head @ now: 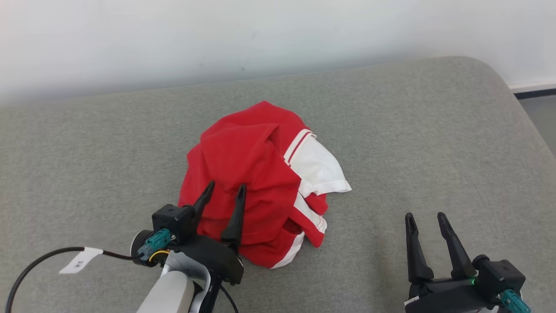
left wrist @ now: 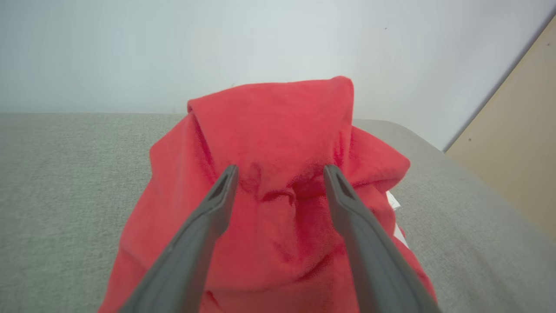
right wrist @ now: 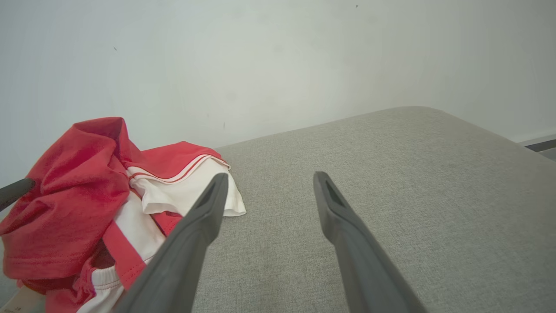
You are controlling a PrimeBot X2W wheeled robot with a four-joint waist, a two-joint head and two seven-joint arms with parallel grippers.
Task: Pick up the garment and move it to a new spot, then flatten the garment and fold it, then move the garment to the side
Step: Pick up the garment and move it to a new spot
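A crumpled red garment (head: pixel 252 174) with white panels and striped trim lies in a heap at the centre of the head view, on the grey fabric-covered surface (head: pixel 434 130) that runs up to a pale wall (head: pixel 260 34) along the top of the frame. The left end effector (head: pixel 226 187) sits at the lower left of that view with its two dark fingers spread apart, their tips over the near edge of the red heap. In the left wrist view the cloth bulges up between and beyond the fingers, and nothing is pinched (whether the tips brush the fabric is hard to tell). A dark cable with a white tag (head: pixel 80 260) trails from that wrist toward the lower left corner. The right end effector (head: pixel 425 216) rests at the lower right, fingers likewise spread, above bare grey surface and well apart from the garment.
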